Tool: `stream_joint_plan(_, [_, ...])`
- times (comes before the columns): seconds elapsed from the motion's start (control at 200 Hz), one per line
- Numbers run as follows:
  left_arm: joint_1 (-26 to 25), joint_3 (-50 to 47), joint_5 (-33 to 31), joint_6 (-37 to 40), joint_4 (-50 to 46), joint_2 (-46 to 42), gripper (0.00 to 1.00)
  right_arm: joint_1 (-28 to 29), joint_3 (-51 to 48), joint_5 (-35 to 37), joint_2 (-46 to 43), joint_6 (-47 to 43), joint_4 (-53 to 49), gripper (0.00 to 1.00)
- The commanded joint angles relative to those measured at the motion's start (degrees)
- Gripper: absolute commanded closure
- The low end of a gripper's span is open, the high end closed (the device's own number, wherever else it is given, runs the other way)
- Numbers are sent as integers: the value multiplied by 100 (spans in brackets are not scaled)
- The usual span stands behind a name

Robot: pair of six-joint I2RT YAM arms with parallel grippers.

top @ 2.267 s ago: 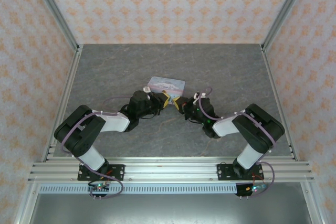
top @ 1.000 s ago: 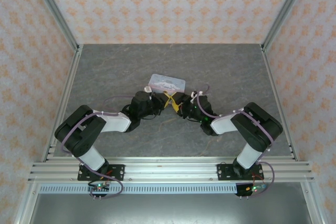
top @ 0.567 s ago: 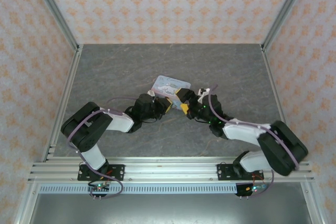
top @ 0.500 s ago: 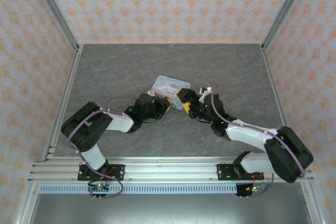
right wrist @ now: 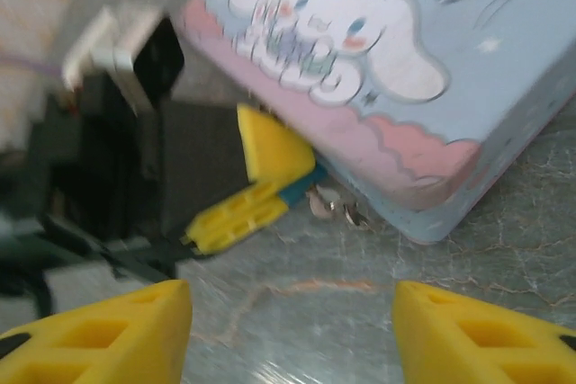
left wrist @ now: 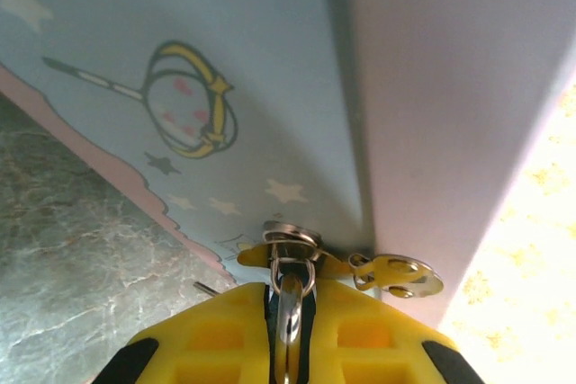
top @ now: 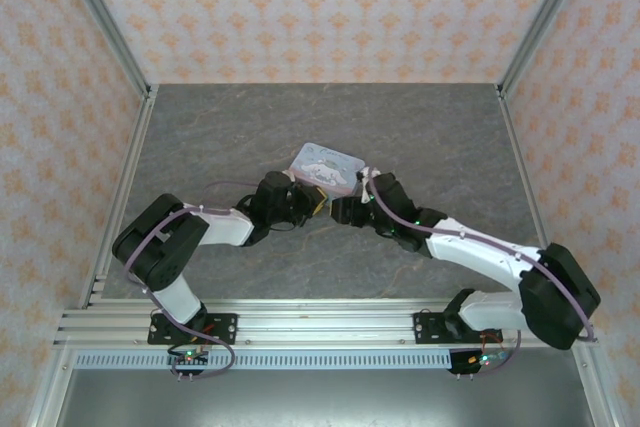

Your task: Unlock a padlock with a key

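Note:
The pastel tin [top: 323, 162] lies mid-table, its cartoon lid facing up [right wrist: 360, 51]. My left gripper [top: 319, 203] is at its near edge, shut on the padlock. In the left wrist view the metal shackle [left wrist: 289, 299] is pinched between the yellow fingers [left wrist: 216, 339], under the tin's clasp [left wrist: 290, 238]. The right wrist view shows the padlock's blue body [right wrist: 301, 187] between those fingers. The clasp's small brassy plate lies against the tin's edge [right wrist: 338, 208]. My right gripper [right wrist: 292, 339] is open, a short way back from the padlock, with nothing in it.
The grey stone-look tabletop [top: 250, 127] stretches behind and beside the tin. Aluminium frame rails [top: 120, 207] run along the table's edges, with patterned walls beyond. Both arms meet near the table's middle.
The right arm has stretched out and its gripper has risen a little, staying near the tin. The left gripper stays at the tin's edge. The tin has turned slightly.

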Motion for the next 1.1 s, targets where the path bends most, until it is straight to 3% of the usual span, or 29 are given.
stream_joint_plan(0.0, [32,286,386,73,-467,-261,100,193,229,483,250,-1190,-488,47])
stream_joint_plan(0.185, [49,433,569,42,-803,-406,100,248,252,834,466,-1562,-435,52])
stream_joint_plan(0.495, [50,540,690,7,-960,-517,100,249,509,755,798,-1789,-447,59])
stream_joint_plan(1.096, [48,547,698,-20,-924,-493,100,257,920,585,1274,-1895,-466,60])
